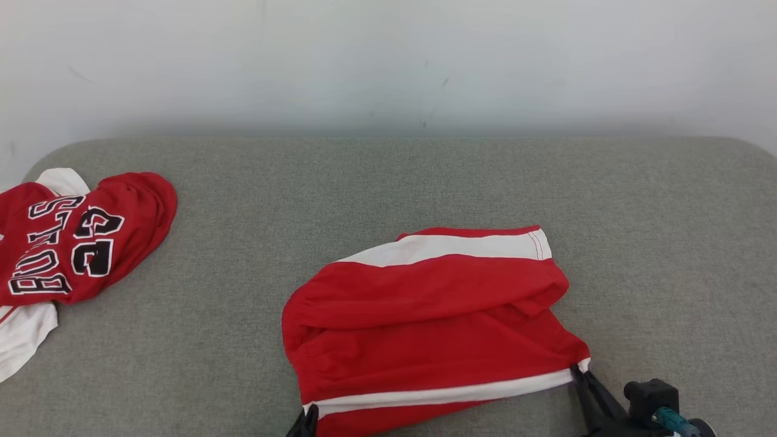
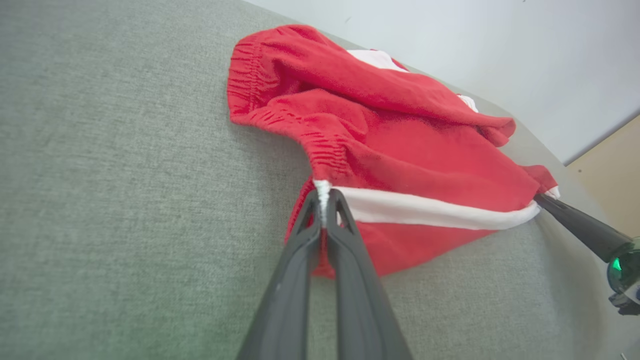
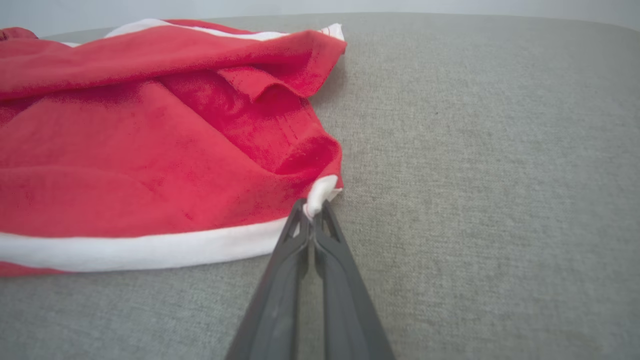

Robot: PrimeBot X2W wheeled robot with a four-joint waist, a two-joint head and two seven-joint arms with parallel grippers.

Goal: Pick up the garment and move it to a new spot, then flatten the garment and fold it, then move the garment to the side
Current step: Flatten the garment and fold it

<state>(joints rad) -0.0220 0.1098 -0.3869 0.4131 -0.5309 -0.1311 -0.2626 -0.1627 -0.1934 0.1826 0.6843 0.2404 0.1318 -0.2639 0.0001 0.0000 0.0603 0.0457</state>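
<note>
A grey fabric surface (image 1: 243,200) runs under a pale wall (image 1: 388,60). The red shorts (image 1: 437,315) lie crumpled at its near middle. The left gripper (image 2: 324,200) is clamped on their near left corner and the right gripper (image 3: 313,212) on their near right corner. A jersey (image 1: 79,243) lies far left, well apart.

Head view: high, at the near edge of the cushion (image 1: 388,176), facing forward and down to the wall (image 1: 388,60). Left wrist view: low, close, tilted, looking along the left gripper (image 2: 324,192) across the shorts (image 2: 400,145). Right wrist view: low, close, level, looking along the right gripper (image 3: 311,210) toward the far edge. All three share the shorts; the left wrist view also takes in the right gripper.
</note>
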